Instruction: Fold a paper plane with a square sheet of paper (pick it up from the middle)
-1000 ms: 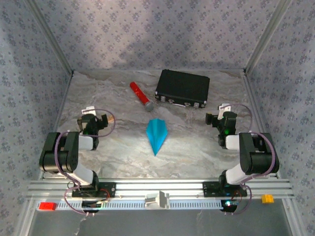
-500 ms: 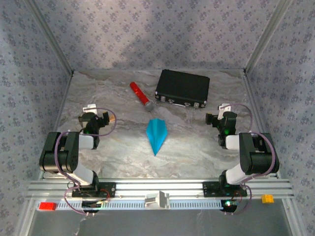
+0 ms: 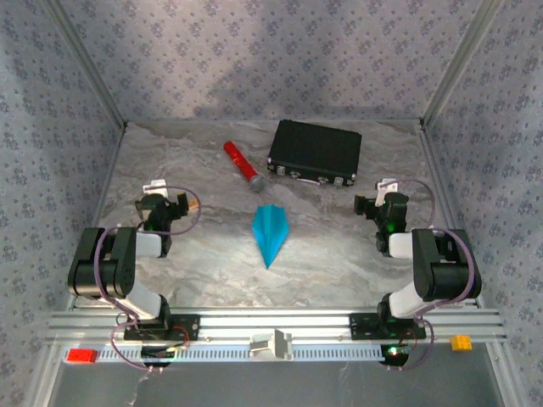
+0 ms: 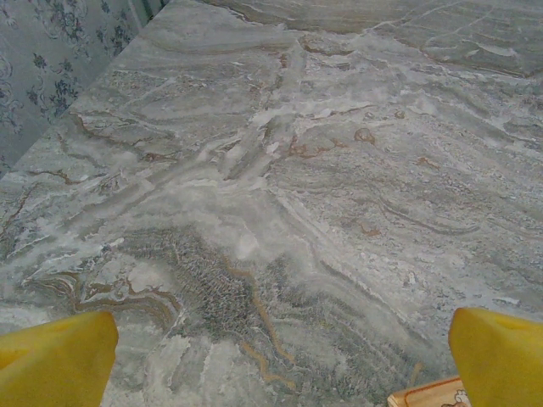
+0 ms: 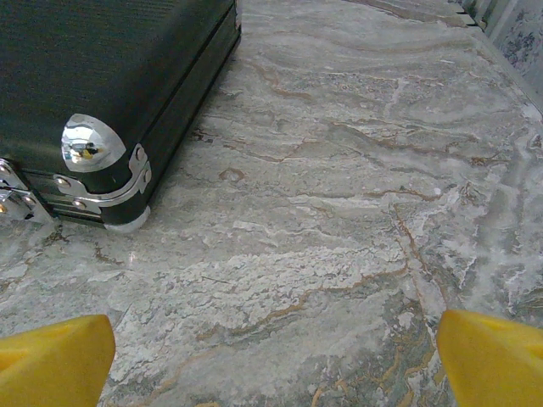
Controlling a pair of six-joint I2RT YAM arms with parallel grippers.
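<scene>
The paper plane (image 3: pixel 271 235) is a slim, bright cyan dart with a ridge down the centre. It's lying flat around the middle of the desk (image 3: pixel 204 263), sharp tip toward the arm bases, a bit nearer than the red cylinder (image 3: pixel 243 166) and black case (image 3: pixel 315 153). The left pincer (image 4: pixel 278 360) has its yellow fingers spread wide over bare marble, gripping nothing. The right pincer (image 5: pixel 276 356) is the same: spread wide, empty, case corner just ahead.
</scene>
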